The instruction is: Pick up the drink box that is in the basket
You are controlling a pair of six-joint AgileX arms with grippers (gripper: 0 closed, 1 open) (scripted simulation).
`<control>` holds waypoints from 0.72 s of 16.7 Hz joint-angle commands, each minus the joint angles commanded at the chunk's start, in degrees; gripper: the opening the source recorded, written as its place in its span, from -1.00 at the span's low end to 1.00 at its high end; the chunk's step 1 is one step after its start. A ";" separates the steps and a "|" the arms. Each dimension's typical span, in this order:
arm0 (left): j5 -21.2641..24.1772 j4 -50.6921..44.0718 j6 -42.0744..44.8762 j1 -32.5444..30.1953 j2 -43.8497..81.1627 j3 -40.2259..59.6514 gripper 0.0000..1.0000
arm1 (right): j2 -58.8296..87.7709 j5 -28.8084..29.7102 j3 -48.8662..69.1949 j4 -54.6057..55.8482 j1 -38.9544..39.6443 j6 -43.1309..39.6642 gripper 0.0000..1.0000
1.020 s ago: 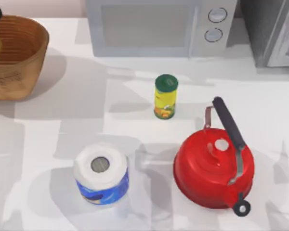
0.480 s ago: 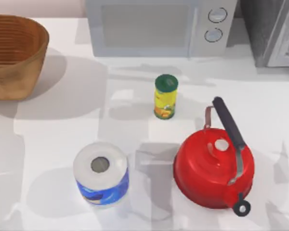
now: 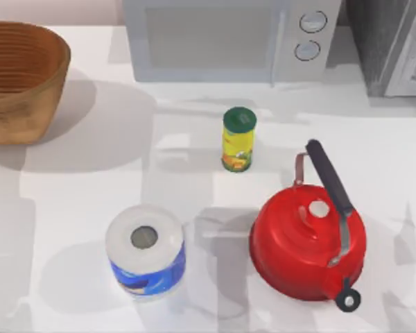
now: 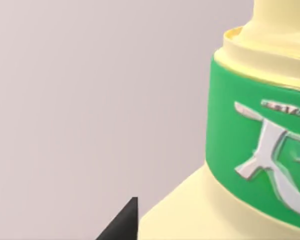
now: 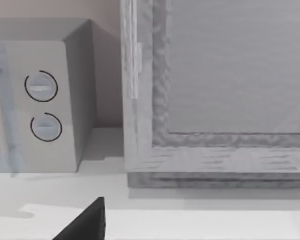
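Your left gripper (image 4: 132, 220) seems clamped on the box (image 4: 250, 150), held up against bare wall, clear of the basket (image 3: 35, 104) at far left, so the pick looks done.

silver character-like mark on drink box (image 4: 250, 150) green band, not legible

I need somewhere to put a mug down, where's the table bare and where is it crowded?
Bare table lies between the basket and the paper roll, and at the right beyond the red kettle. Crowded: the small can, kettle and roll cluster mid-table; the microwave fills the back.
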 joint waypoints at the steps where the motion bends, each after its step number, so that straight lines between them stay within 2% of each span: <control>1: -0.24 -0.95 -0.10 -0.20 -1.36 -1.48 -1.00 | 0.00 0.00 0.00 0.00 0.00 0.00 1.00; 6: -1.99 -6.78 -0.25 -1.72 -17.07 -12.40 -1.00 | 0.00 0.00 0.00 0.00 0.00 0.00 1.00; 12: -4.53 -15.15 -0.28 -3.93 -49.19 -30.16 -1.00 | 0.00 0.00 0.00 0.00 0.00 0.00 1.00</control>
